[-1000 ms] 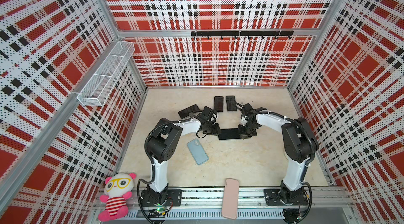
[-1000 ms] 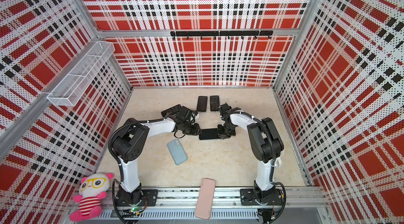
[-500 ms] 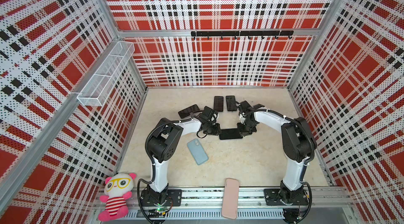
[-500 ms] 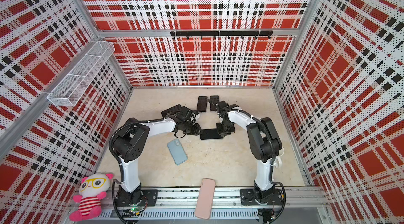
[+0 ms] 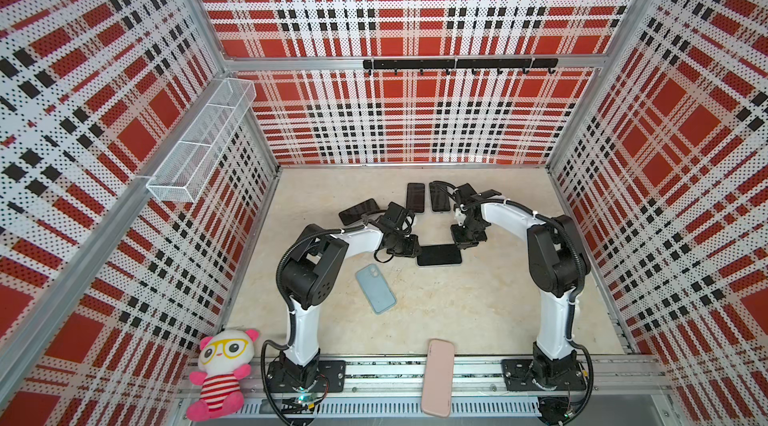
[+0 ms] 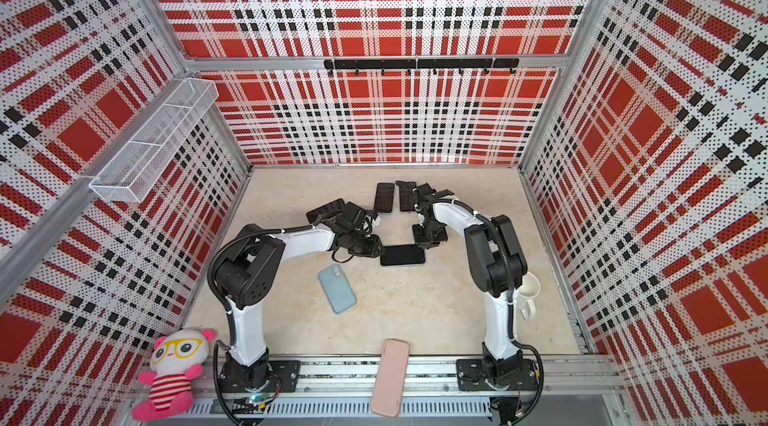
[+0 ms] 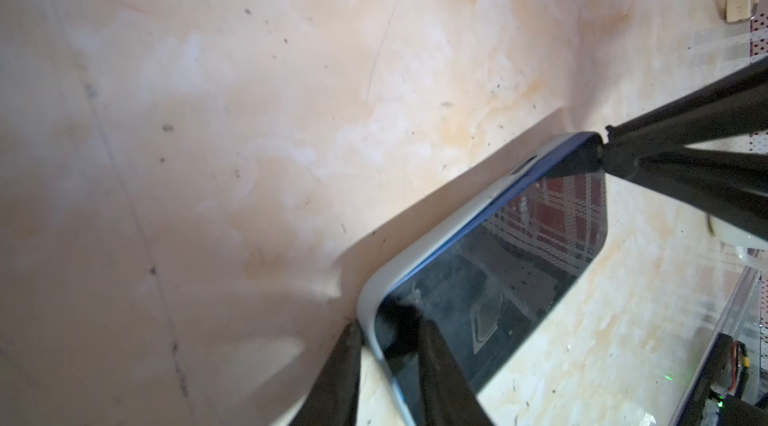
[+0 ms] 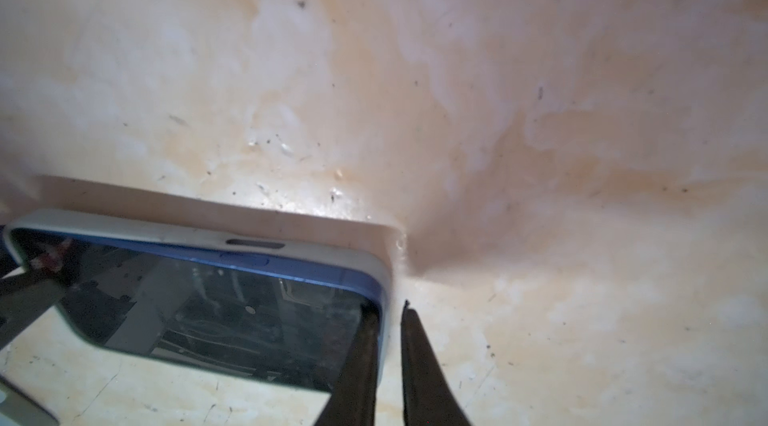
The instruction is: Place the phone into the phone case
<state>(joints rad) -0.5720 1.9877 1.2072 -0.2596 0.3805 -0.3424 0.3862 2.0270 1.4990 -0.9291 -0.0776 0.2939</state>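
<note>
Beige tabletop [image 5: 457, 311] bears grey case [image 8: 166, 232] holding blue phone [image 8: 208, 311].

- Mid-table [image 5: 478, 311], I see the phone [image 5: 439, 255] lying crosswise inside the phone case [image 8: 166, 230].
- My left gripper [image 5: 417, 252] is at its left end, and my right gripper [image 5: 459, 243] at its far right corner.
- Nearer and to the left lies a loose case [image 5: 375, 288].
- Farther back lie three spare phones: one to the left [image 5: 359, 211], and two side by side [image 5: 415, 197] [image 5: 439, 198].
- Another case [image 5: 437, 382] rests across the near rail [image 5: 374, 372].
- A plush toy [image 5: 220, 374] sits in the near left corner.
- A mug [image 6: 528, 291] stands to the right.
- A wire basket [image 5: 203, 145] hangs on the left wall, and a hook rail [image 5: 459, 64] on the far wall.
</note>
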